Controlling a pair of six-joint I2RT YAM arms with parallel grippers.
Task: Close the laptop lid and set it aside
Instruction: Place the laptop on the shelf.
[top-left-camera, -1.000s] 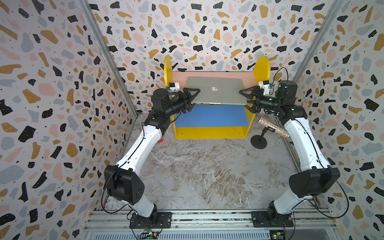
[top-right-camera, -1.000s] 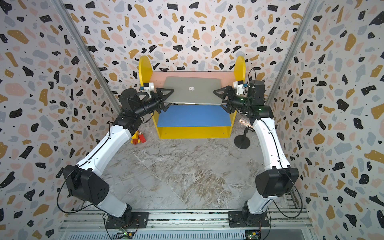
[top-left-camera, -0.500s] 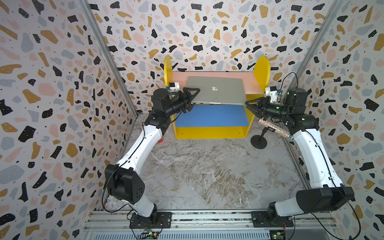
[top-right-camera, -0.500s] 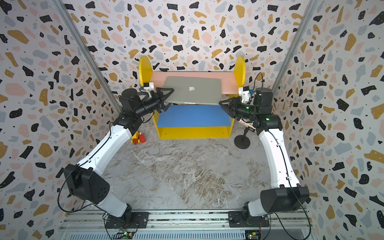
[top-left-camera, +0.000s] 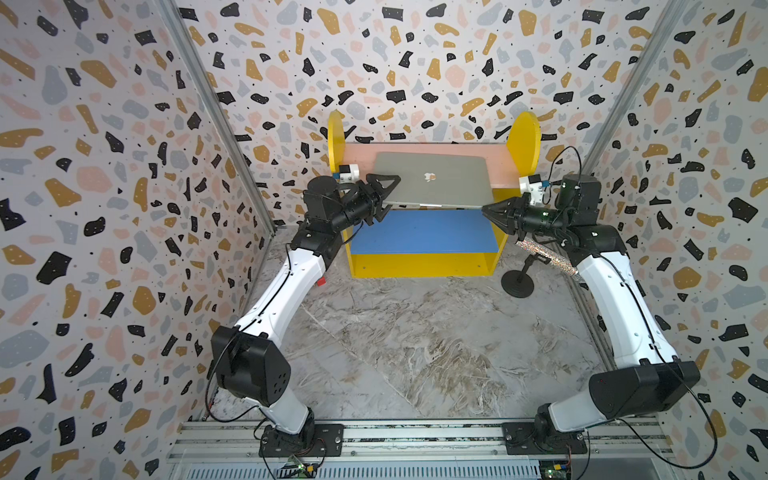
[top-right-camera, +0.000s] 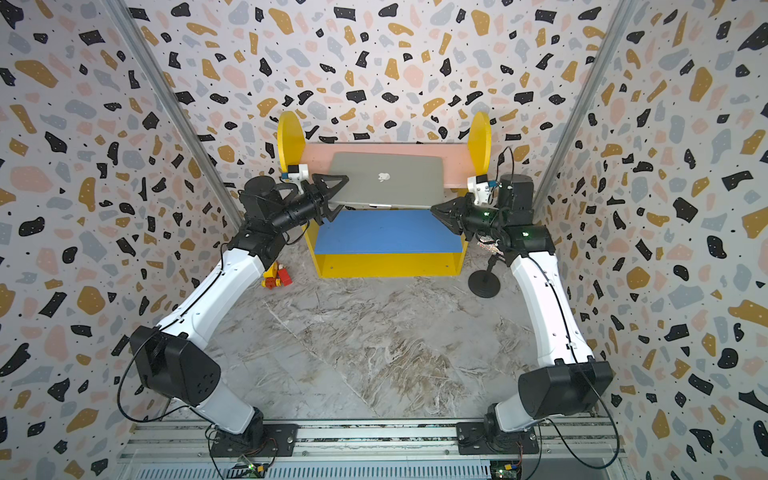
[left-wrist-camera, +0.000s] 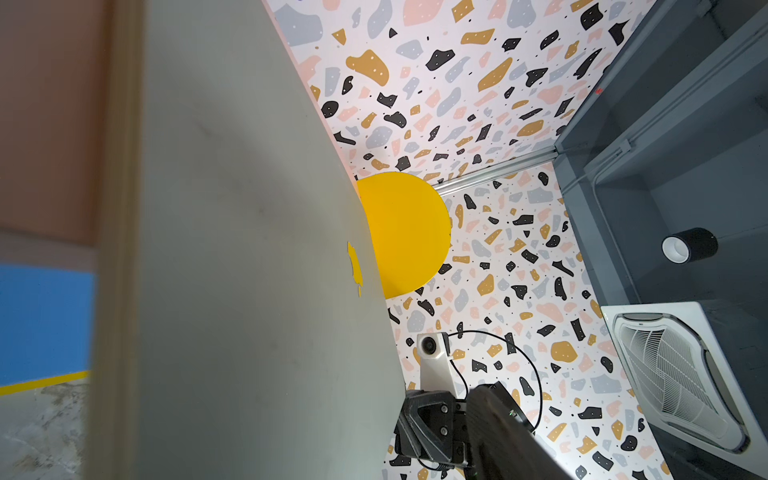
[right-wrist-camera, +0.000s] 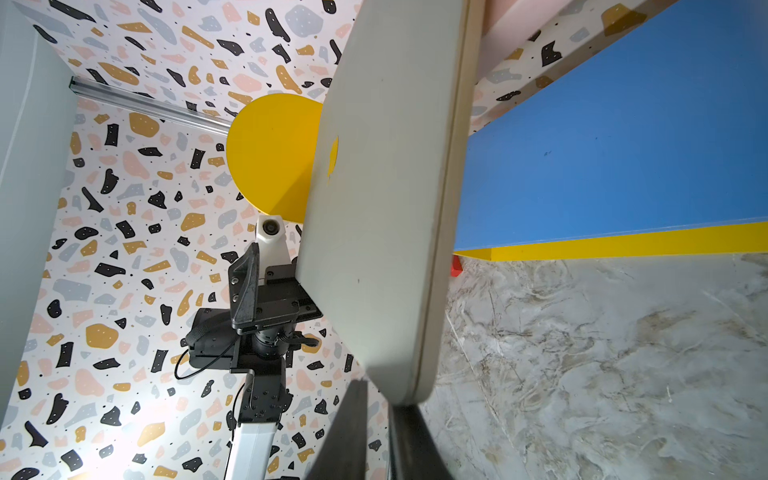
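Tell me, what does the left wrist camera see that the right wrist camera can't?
Only left wrist: the ceiling air vent, a black ceiling lamp and the right gripper at the edge of the laptop. Only right wrist: the left gripper and a red block peeking past the laptop. Both: the closed laptop, the blue shelf board, the marble floor and a round yellow shelf end each.

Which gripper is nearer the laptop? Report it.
Left. The left gripper straddles the laptop at its left edge, jaws open; the right gripper is just at its front right corner.
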